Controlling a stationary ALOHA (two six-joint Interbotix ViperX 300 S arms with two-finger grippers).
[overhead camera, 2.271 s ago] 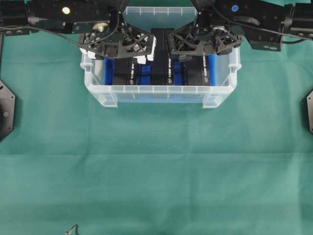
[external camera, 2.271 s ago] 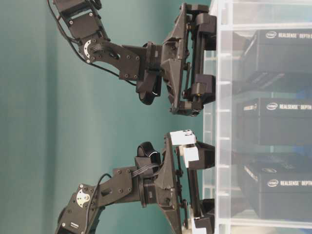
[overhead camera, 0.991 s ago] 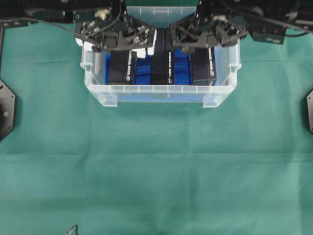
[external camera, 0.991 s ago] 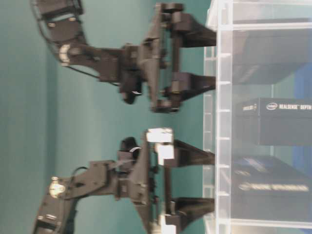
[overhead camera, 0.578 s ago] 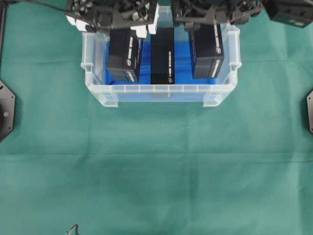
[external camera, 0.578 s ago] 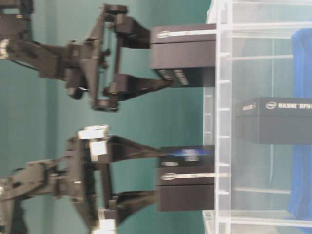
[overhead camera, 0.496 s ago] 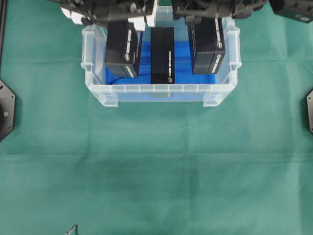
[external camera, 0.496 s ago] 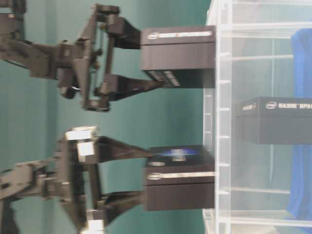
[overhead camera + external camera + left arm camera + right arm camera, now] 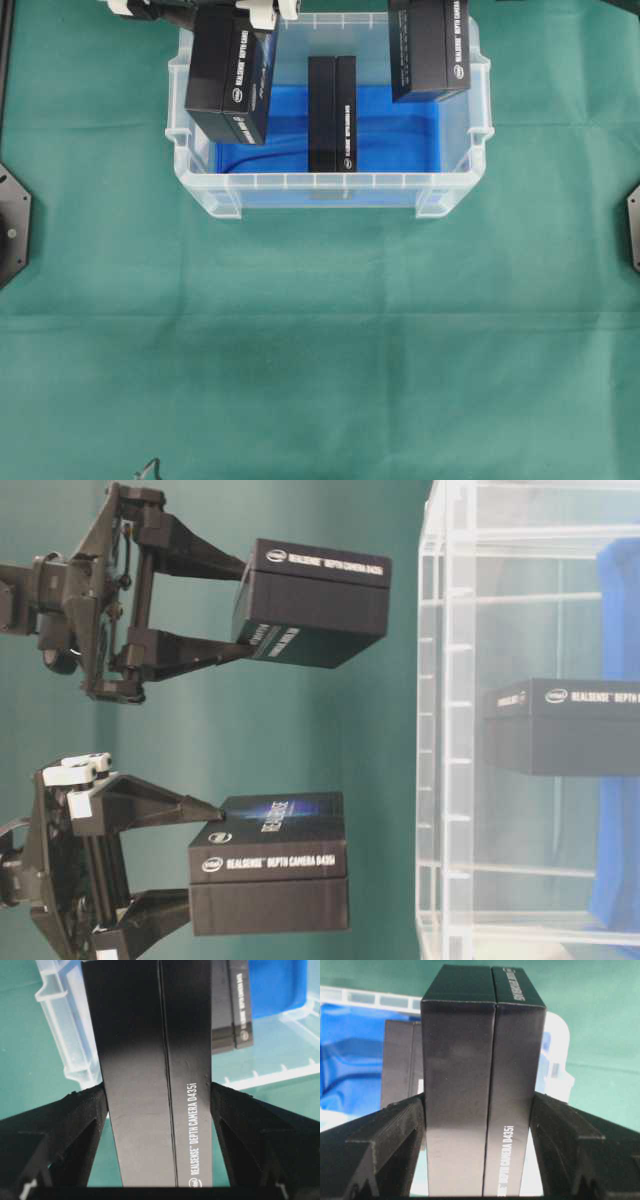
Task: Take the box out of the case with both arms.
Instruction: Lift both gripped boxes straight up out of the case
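Even, bright light; soft shadows; close wrist views perhaps slightly blurred.

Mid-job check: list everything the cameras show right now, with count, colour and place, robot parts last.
case: one, clear plastic with blue lining, at the far end of the table.
box in the case: one, black, standing in the middle of the case.
lifted boxes: two, black, raised clear above the case; one in the left claw, one in the right claw.
table cloth: one, green, covering the table.
black mounts: two, at the left and right table edges.
left claw: one, black with white parts, closed on its box.
right claw: one, black, closed on its box.
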